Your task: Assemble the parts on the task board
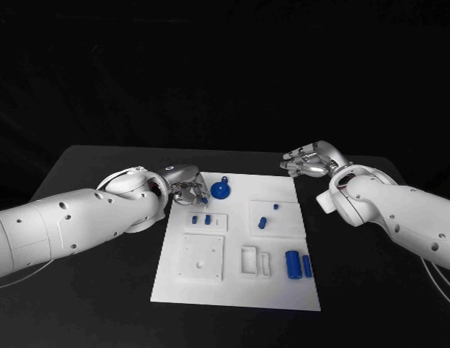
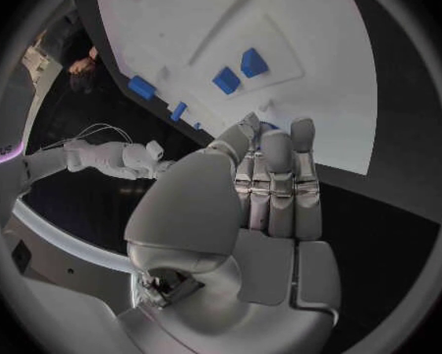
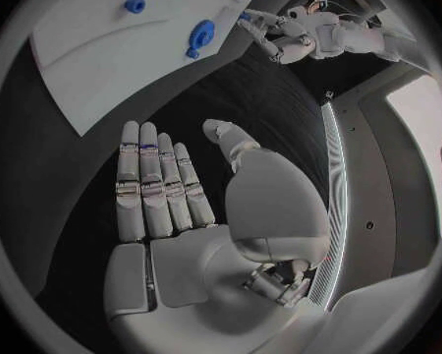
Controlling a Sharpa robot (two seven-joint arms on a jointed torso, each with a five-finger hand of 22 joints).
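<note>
The left robot hand hovers at the task board's far left corner, fingers straight and pressed together, holding a small blue part. The right robot hand hangs over the desk off the far right corner, fingers extended, empty. Risk: the left fingers may nudge the round blue part just beside them, shifting it. I count one board, roughly seven blue parts

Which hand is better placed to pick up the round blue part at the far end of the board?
Probably the left hand: it is at the task board's far left edge, right beside the round blue part. The right hand is open over bare table, off the far right corner.
</note>
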